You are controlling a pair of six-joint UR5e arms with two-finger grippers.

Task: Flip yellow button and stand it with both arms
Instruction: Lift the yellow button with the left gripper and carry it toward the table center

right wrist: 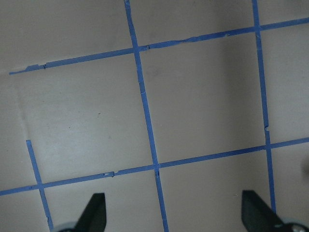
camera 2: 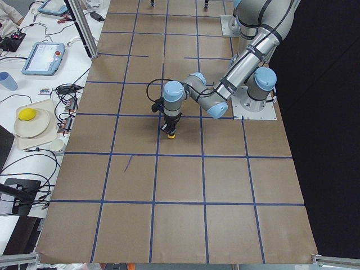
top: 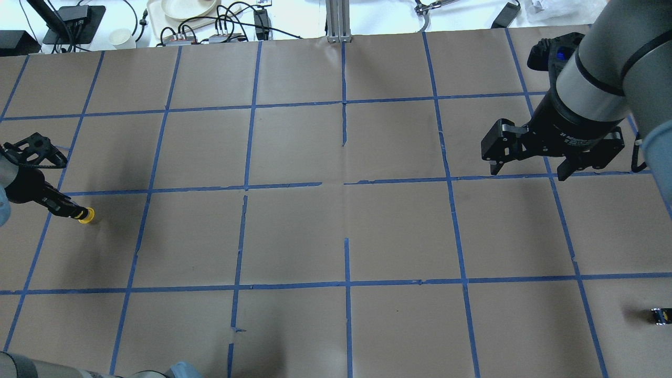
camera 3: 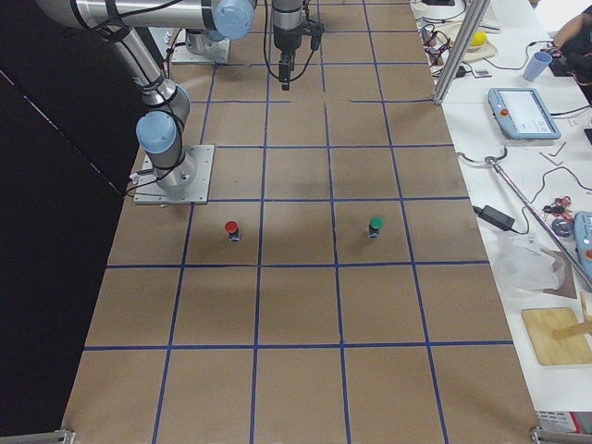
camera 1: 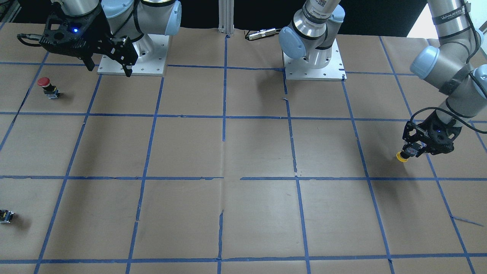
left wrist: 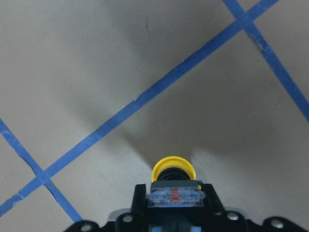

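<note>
The yellow button [camera 1: 401, 156] is held in my left gripper [camera 1: 411, 151], which is shut on its black-and-grey body. The yellow cap points away from the gripper, low over the paper; I cannot tell whether it touches. It shows in the overhead view [top: 86, 215], in the exterior left view [camera 2: 170, 134] and in the left wrist view [left wrist: 173, 169]. My right gripper [camera 1: 110, 70] is open and empty, high near its base and far from the button. It also shows in the overhead view [top: 530, 170] and in the right wrist view [right wrist: 176, 217].
A red-capped button [camera 1: 45, 86] stands near the right arm's base. A small dark part [camera 1: 5, 216] lies well in from the table's edge on the right arm's side, also in the overhead view [top: 659, 315]. A green-capped button [camera 3: 375, 225] shows in the exterior right view. Blue tape grids the brown paper.
</note>
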